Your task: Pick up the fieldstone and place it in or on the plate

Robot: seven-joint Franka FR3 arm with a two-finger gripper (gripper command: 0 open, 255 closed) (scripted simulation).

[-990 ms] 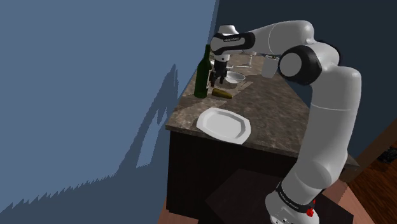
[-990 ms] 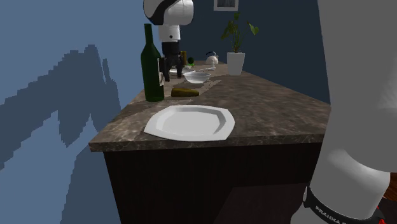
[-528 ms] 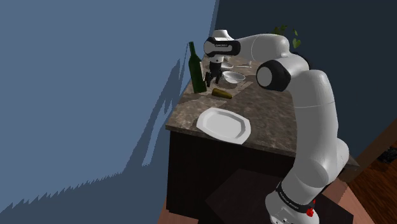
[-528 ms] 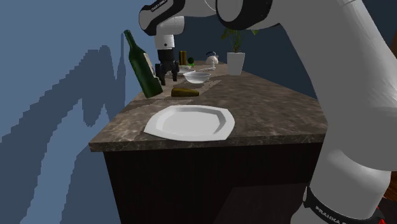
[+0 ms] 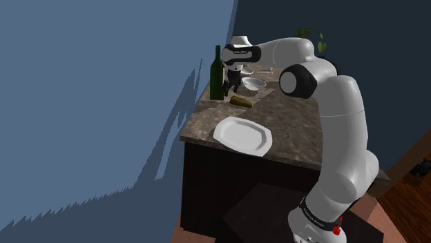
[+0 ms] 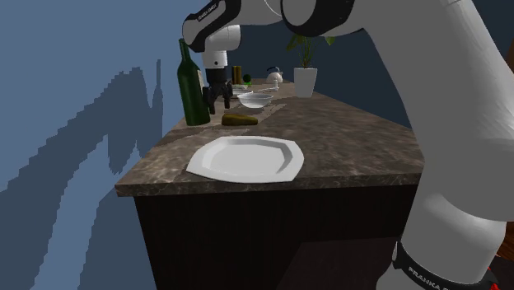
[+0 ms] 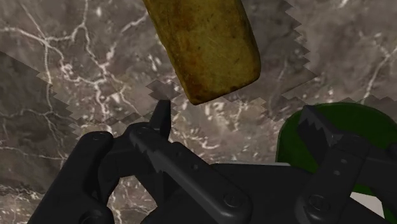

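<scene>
The fieldstone (image 5: 241, 101) (image 6: 240, 119), a brownish oblong stone, lies on the dark marble counter (image 5: 297, 131) between a green bottle and the white plate (image 5: 242, 134) (image 6: 247, 157). My gripper (image 5: 233, 87) (image 6: 219, 102) hangs open just above the counter, beside the bottle (image 5: 217, 72) (image 6: 193, 82) and just beyond the stone from the plate. In the wrist view the stone (image 7: 207, 48) lies ahead of the fingertips, not between them. My gripper (image 7: 236, 124) holds nothing. The bottle's green body (image 7: 337, 130) shows right behind one finger (image 7: 315, 124).
A glass bowl (image 5: 254, 83) (image 6: 254, 100) stands near the gripper. Farther back are a white pot with a plant (image 6: 306, 81) and small items. The counter's edge drops off beside the bottle and in front of the plate. A blue wall lies past that edge.
The bottle leaned over away from the gripper half a second ago and now stands almost upright again, still leaning a little, shifted slightly. The arm has reached farther out; the gripper has stayed open.
</scene>
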